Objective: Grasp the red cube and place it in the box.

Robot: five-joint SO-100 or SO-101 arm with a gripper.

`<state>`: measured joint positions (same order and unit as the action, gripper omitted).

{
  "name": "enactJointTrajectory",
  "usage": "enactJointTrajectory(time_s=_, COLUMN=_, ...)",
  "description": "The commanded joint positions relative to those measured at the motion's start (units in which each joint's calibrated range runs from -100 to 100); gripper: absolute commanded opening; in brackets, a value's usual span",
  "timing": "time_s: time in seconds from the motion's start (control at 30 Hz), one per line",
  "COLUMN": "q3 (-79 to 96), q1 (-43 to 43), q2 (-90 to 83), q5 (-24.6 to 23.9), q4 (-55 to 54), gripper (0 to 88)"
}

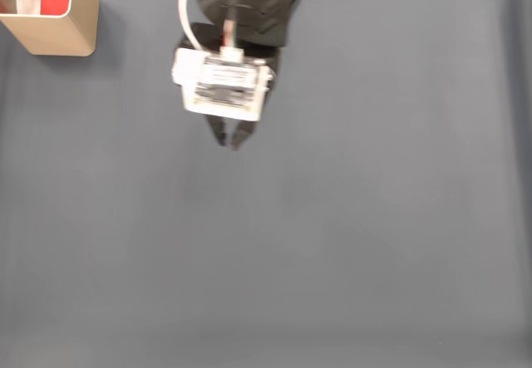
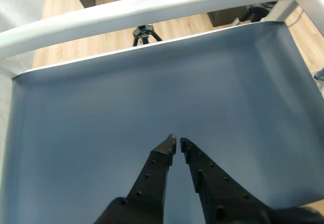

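- Fixed view: the red cube (image 1: pixel 55 3) lay inside the box (image 1: pixel 58 34) at the far left corner of the scene, its red face showing beside whitish-pink objects, with the image edge cutting off only the box.
- The box, tan outside and round-cornered, stood on the dark blue-grey mat (image 1: pixel 332 243), well apart from the arm.
- The gripper (image 1: pixel 230 139) hung over the mat right of the box, below the white wrist block (image 1: pixel 221 85) and the black arm link (image 1: pixel 249 7); a white cable (image 1: pixel 188 7) looped beside that link.
- In the fixed view the two black fingers met almost at a point, a little blurred.
- In the wrist view the gripper (image 2: pixel 178 144) pointed at bare mat (image 2: pixel 91 123); its fingertips (image 2: pixel 169 143) were nearly together, a thin slit between them, with nothing held.
- Past the mat's far edge in the wrist view ran a white frame bar (image 2: pixel 152 4), with wooden floor (image 2: pixel 61 1) and a small black tripod (image 2: pixel 144 33) beyond.
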<state>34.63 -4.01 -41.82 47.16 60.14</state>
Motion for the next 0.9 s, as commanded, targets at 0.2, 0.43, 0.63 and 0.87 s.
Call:
enactJointTrajectory(time_s=0.2, q3=5.2, q1=8.1, q2=-4.0, q5=0.1, q4=-4.1, gripper=0.0)
enactJointTrajectory(time_s=0.43, q3=14.9, q1=10.6, q2=-8.1, q5=-0.6, q4=-6.5, gripper=0.0)
enactJointTrajectory(time_s=0.63, q3=24.4, q1=10.8, q2=-13.6, q5=-0.7, q4=-7.3, gripper=0.0)
enactJointTrajectory(time_s=0.87, q3=34.0, q1=10.0, q2=-20.6, q5=-1.1, q4=-7.4, gripper=0.0)
